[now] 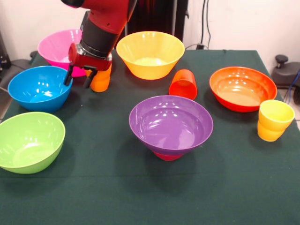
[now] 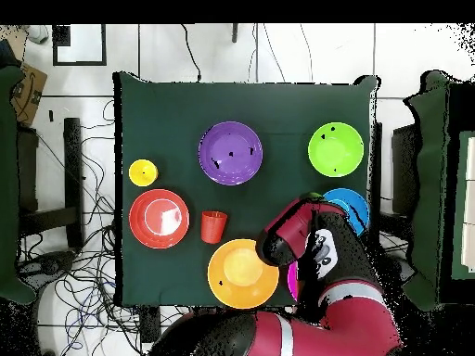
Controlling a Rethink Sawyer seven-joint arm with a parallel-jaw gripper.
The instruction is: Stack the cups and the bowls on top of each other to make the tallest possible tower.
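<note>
My gripper point(image 1: 78, 78) is open, low over the table between the blue bowl point(image 1: 40, 88) and the ribbed orange cup point(image 1: 101, 79), which stands just right of its fingers. The pink bowl point(image 1: 56, 46) is behind it. The purple bowl point(image 1: 171, 123) rests on the small magenta-red bowl point(image 1: 168, 155), which lies upside down, as a low tower. The red-orange cup point(image 1: 183, 83) lies tipped over. The yellow cup point(image 1: 274, 119) stands by the orange-red bowl point(image 1: 243, 88). The yellow bowl point(image 1: 150, 54) and the green bowl point(image 1: 28, 140) stand alone. In the overhead view the arm point(image 2: 301, 227) hides the orange cup.
The dark green table point(image 1: 117, 187) ends close to the green bowl on the left and the yellow cup on the right. Cables and black stands point(image 2: 74, 167) surround the table on the floor.
</note>
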